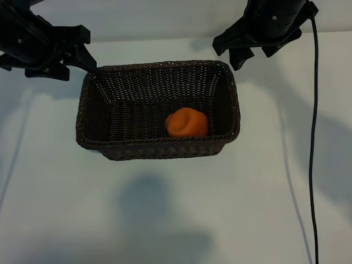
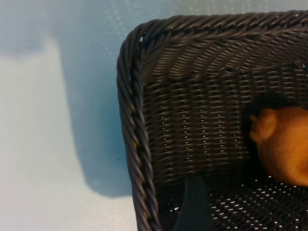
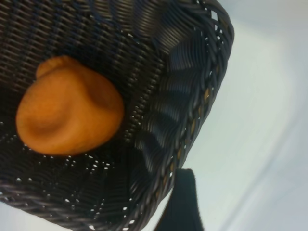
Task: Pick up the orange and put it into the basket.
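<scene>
The orange (image 1: pixel 187 123) lies inside the dark-brown wicker basket (image 1: pixel 82 113), on its floor near the front right corner, with nothing touching it. My left gripper (image 1: pixel 82 47) hangs open and empty just outside the basket's back left corner. Above the back right corner my right gripper (image 1: pixel 250 55) also stands open and empty. The left wrist view shows the orange (image 2: pixel 284 149) beyond the braided rim (image 2: pixel 132 120), with one dark finger (image 2: pixel 192 207) over the weave. In the right wrist view the orange (image 3: pixel 67 113) lies at the left on the basket floor, and one finger (image 3: pixel 183 202) shows outside the rim.
The basket stands on a plain white table (image 1: pixel 165 214). A black cable (image 1: pixel 313 137) runs down the right side from the right arm. Soft shadows of the arms fall on the table in front of the basket.
</scene>
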